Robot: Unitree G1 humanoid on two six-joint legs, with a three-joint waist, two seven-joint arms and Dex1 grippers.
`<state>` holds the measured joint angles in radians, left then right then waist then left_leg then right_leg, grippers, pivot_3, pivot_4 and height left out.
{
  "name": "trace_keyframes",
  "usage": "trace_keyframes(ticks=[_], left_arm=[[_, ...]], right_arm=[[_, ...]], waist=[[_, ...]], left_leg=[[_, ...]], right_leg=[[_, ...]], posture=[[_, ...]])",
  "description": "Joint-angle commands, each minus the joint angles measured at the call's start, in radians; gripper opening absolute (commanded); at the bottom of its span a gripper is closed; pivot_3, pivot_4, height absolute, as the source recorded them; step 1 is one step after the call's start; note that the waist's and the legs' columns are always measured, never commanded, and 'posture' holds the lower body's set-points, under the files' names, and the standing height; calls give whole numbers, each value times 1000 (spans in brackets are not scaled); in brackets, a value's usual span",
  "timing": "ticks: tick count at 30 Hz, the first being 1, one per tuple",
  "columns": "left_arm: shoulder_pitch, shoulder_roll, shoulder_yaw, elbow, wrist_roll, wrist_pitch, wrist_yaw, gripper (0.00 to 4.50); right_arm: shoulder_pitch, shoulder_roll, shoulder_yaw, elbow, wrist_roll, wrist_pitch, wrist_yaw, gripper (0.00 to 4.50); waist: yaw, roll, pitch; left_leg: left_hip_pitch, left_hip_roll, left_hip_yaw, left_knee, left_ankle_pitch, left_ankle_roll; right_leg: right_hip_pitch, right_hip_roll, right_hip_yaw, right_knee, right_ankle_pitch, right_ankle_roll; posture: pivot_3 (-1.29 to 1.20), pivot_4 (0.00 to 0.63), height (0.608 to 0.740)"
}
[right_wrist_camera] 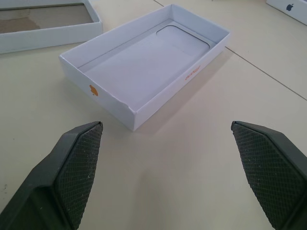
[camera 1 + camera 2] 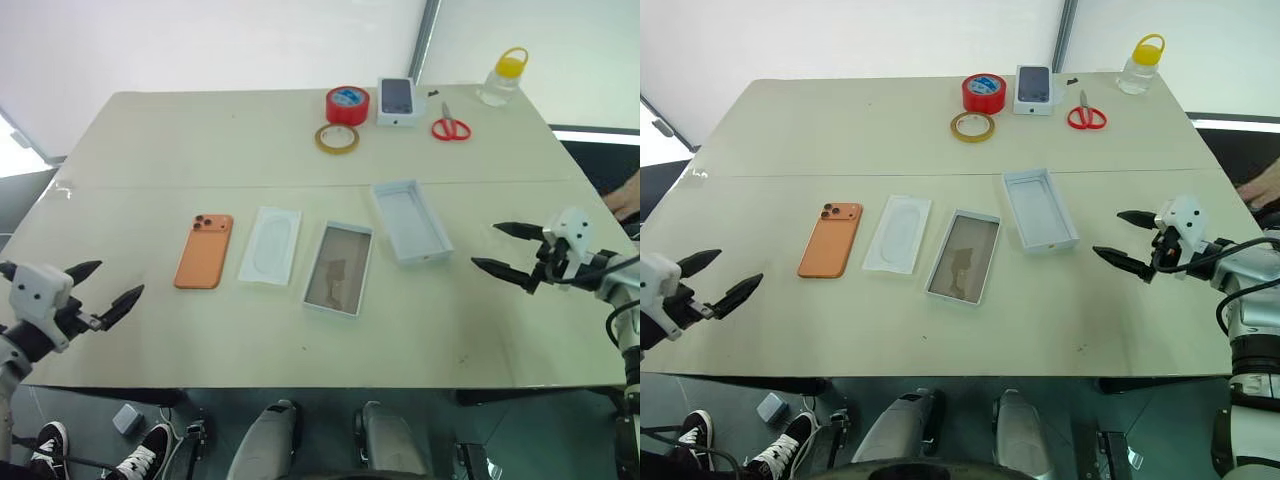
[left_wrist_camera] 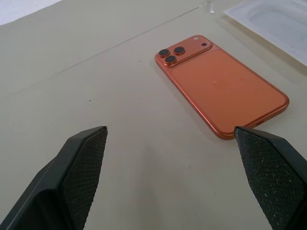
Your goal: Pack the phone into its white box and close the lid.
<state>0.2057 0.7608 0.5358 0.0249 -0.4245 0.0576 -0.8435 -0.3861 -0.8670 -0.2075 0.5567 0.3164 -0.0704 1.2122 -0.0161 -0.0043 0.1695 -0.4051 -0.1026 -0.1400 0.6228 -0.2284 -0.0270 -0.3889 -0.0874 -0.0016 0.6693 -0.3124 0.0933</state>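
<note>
Left end effector (image 2: 108, 292) gapes empty, nearer the phone (image 2: 204, 251)
Phone lies flat on the bench (image 2: 200, 150), ahead and inward of it, long axis pointing away; right end effector (image 2: 511, 251) gapes empty beside the lid (image 2: 411, 221), white box (image 2: 339, 268) between

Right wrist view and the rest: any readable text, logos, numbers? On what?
Lid: small orange logo mark on the end wall, orange print on the long wall, too small to read.
Small carton: dark logo mark, no words legible.
Red tape roll: blue label, unreadable.
Nothing else bears legible text.
</note>
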Motion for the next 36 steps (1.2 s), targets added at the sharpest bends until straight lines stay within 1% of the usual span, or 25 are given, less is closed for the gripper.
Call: trace_keyframes(ticks=[1, 3, 9, 13, 20, 24, 27, 31, 32, 35, 36], left_arm=[[10, 5, 51, -27, -9, -31, -5, 4446], [8, 5, 55, -28, -11, -37, -4, 4446], [7, 11, 25, -65, -9, 56, 21, 4446], [6, 3, 20, -75, 5, 29, 13, 4446], [-11, 1, 24, -77, -13, -1, -17, 4446], [-42, -5, -3, -92, -17, 32, -6, 4446], [-69, -13, -29, -113, -4, 77, 32, 4446], [-101, -25, -66, -152, -26, 165, 62, 4446], [-120, -34, -77, -170, -44, 211, 82, 4446], [-190, -45, -144, -208, -38, 315, 139, 4446], [-220, -51, -163, -214, -61, 362, 143, 4446]], right_arm=[[-28, -17, -16, 1, -3, -26, 5, 4485], [-32, -14, -14, 7, -7, -35, 3, 4485], [-40, -8, -12, 22, -14, -48, 4, 4485], [-35, -2, -10, 20, -19, -59, 2, 4485], [-47, -13, -9, 45, -33, -80, 13, 4485], [-63, -6, -5, 47, -39, -87, 8, 4485], [-64, 5, 3, 19, -37, -87, 2, 4485], [-67, 17, 22, -43, -28, -58, 10, 4485], [-71, 23, 31, -76, -18, -33, 14, 4485], [-87, 42, 64, -189, -1, 20, 20, 4485], [-98, 53, 74, -233, 10, 49, 17, 4485]], waist=[[-1, 0, 0], [1, 0, 0], [2, 0, 0], [0, 0, 0], [2, 0, 0], [0, 0, 0], [0, 0, 0], [-1, 0, 0], [0, 0, 0], [2, 0, 0], [0, 0, 0]], left_leg=[[0, 0, 0, 0, 0, 0], [0, 0, 0, 0, 0, 0], [0, 0, 0, 0, 0, 0], [0, 0, 0, 0, 0, 0], [0, 0, 0, 0, 0, 0], [0, 0, 0, 0, 0, 0], [0, 0, 0, 0, 0, 0], [0, 0, 0, 0, 0, 0], [0, 0, 0, 0, 0, 0], [0, 0, 0, 1, 0, 0], [0, 0, 0, 1, 0, 0]], right_leg=[[0, 0, 0, 0, 0, 0], [0, 0, 0, 0, 0, 0], [0, 0, 0, 0, 0, 0], [0, 0, 0, 0, 0, 0], [0, 0, 0, 0, 0, 0], [0, 0, 0, 0, 0, 0], [0, 0, 0, 0, 0, 0], [0, 0, 0, 0, 0, 0], [0, 0, 0, 0, 0, 0], [0, 0, 0, 1, 0, 0], [0, 0, 0, 1, 0, 0]], posture=[[0, 150, 740], [0, 150, 740], [0, 150, 740], [0, 150, 740], [0, 150, 740], [0, 150, 740], [0, 150, 740], [0, 150, 740], [0, 150, 740], [0, 150, 740], [0, 150, 740]])
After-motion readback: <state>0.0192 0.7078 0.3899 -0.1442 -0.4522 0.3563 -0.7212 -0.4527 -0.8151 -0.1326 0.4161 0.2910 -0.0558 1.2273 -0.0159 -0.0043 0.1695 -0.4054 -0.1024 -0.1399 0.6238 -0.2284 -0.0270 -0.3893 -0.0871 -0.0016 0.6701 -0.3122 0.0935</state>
